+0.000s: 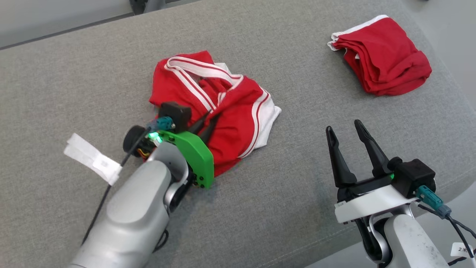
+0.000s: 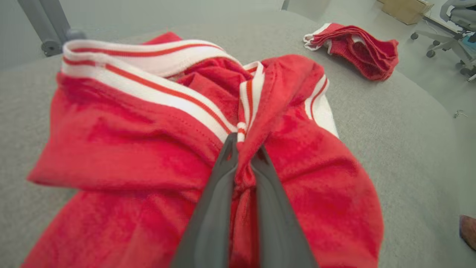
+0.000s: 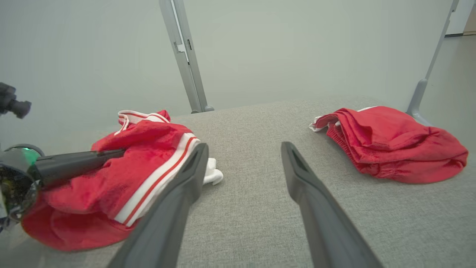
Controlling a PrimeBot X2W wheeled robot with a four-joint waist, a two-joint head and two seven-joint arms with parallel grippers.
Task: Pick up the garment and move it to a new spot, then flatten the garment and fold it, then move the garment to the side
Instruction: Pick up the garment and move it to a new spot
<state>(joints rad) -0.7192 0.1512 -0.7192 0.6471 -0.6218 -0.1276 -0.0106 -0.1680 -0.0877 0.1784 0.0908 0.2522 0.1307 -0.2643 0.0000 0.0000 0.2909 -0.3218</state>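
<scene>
Red cloth with white striped trim, the crumpled garment (image 1: 230,108) lies on the grey woven fabric surface (image 1: 74,74), well apart from the folded red pile (image 1: 386,56) and to that pile's left. The left gripper (image 1: 214,116) is clamped on a bunched ridge of the garment, on its side away from the pile. The right gripper (image 1: 344,126) hangs spread wide and empty, nearer the pile. Only a narrow pleat is pinched, so a quick lift could let the cloth slip free, or raise it twisted and harder to flatten.
</scene>
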